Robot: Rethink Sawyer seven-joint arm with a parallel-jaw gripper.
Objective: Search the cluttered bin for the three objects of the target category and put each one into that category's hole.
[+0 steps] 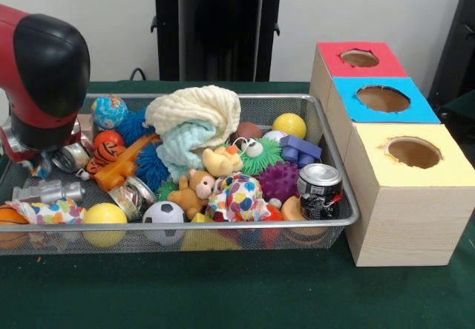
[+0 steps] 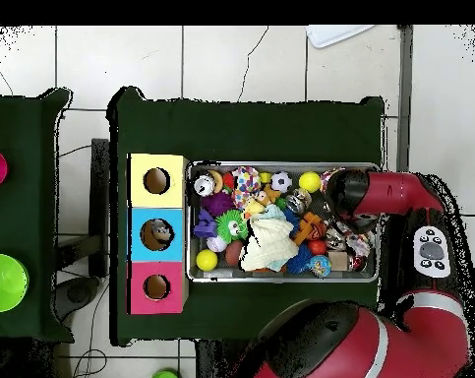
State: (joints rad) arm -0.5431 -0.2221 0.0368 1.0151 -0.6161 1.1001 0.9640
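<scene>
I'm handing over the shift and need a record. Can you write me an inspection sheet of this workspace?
Surface: dark green cloth-covered table, carrying the bin and the box.
Job's things: silver wire-mesh bin, heaped full; round hole in the blue top panel of the pale wooden box; one glossy crumpled bottle-like piece at the bin's end; other clear bottles not made out.
Clutter: cream knitted cloth, silver drink can, balls, plush toys.
End effector: low at the bin's end under the red and black arm; open or shut cannot be told.
Cables: black cable behind the table.
Surroundings: black pedestal, white tiled floor.
</scene>
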